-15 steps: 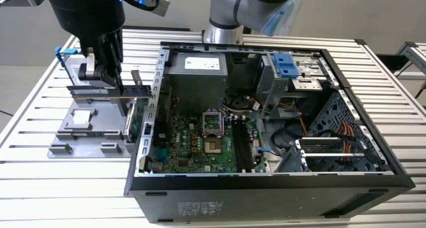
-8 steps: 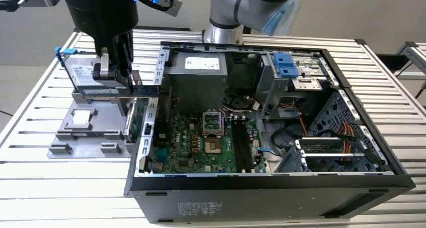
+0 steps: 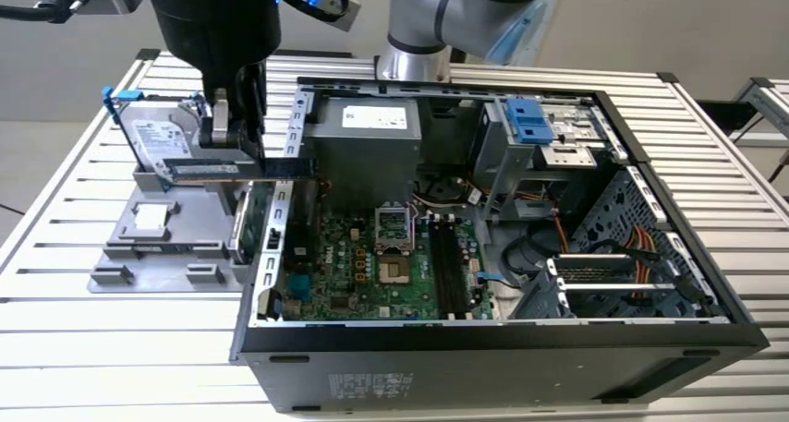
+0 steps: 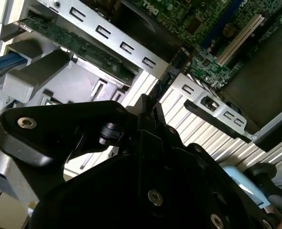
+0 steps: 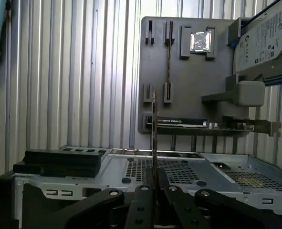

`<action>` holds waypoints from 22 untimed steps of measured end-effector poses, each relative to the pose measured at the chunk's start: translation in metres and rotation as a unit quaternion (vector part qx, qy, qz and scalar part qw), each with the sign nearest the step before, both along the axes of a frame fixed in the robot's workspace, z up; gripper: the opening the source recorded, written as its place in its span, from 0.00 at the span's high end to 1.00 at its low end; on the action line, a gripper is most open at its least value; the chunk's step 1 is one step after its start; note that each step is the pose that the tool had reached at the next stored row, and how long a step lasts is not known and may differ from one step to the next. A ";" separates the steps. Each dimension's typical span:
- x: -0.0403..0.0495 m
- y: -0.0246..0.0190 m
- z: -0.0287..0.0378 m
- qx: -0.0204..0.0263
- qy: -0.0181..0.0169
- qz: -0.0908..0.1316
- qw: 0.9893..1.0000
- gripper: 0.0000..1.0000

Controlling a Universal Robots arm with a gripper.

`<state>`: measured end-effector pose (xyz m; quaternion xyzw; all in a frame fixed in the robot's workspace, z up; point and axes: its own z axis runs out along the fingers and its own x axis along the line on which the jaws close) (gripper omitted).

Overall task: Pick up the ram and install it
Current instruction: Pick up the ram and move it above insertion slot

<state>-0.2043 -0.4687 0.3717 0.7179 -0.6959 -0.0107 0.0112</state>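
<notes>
My gripper (image 3: pixel 235 156) is shut on the ram (image 3: pixel 265 169), a long dark stick with a small pale label. It hangs level over the left wall of the open computer case (image 3: pixel 493 348), just above the grey fixture plate (image 3: pixel 161 256). In the first wrist view the ram (image 5: pixel 154 133) stands edge-on, rising out of my gripper (image 5: pixel 154 185). In the second wrist view the ram (image 4: pixel 172 71) reaches from my gripper (image 4: pixel 151 109) toward the motherboard. The long black memory slots (image 3: pixel 444 267) lie on the motherboard (image 3: pixel 370 274), well off to the exterior view's right of the ram.
The silver hard drive (image 3: pixel 161 138) with blue brackets leans on the fixture plate behind the gripper. A green expansion card (image 5: pixel 203 124) and a small square chip (image 5: pixel 199 41) also sit on that plate. The case holds a power supply (image 3: pixel 364 145), cables and a drive cage (image 3: pixel 542 131).
</notes>
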 end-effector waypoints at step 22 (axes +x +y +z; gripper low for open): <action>0.0472 0.0020 0.0000 0.000 0.000 0.000 1.000 1.00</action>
